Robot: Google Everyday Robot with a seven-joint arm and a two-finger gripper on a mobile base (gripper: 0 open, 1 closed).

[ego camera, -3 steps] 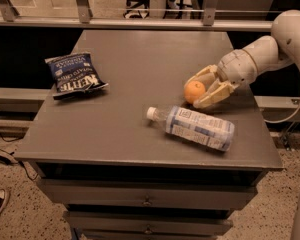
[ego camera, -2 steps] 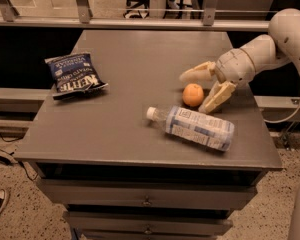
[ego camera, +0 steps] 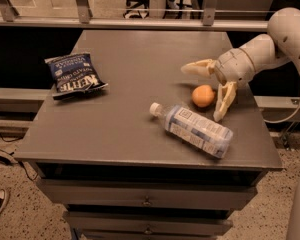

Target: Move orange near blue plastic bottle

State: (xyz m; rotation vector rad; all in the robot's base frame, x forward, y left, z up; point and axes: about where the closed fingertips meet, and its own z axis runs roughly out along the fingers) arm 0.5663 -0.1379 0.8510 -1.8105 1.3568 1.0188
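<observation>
The orange (ego camera: 203, 95) rests on the grey table (ego camera: 130, 114), just behind the blue plastic bottle (ego camera: 195, 129), which lies on its side with its white cap pointing left. My gripper (ego camera: 206, 92) is open, its two pale fingers spread wide. One finger (ego camera: 197, 67) reaches left behind the orange and the other finger (ego camera: 224, 101) points down to the orange's right. The orange sits between them, free of both.
A dark blue chip bag (ego camera: 74, 75) lies at the table's left. A metal railing (ego camera: 140, 21) runs behind the table's far edge. Drawers (ego camera: 147, 199) sit below the front edge. My arm (ego camera: 280, 39) comes in from the right.
The gripper has opened and let go of the orange, which now rests on the table beside the bottle. The fingers have spread.
</observation>
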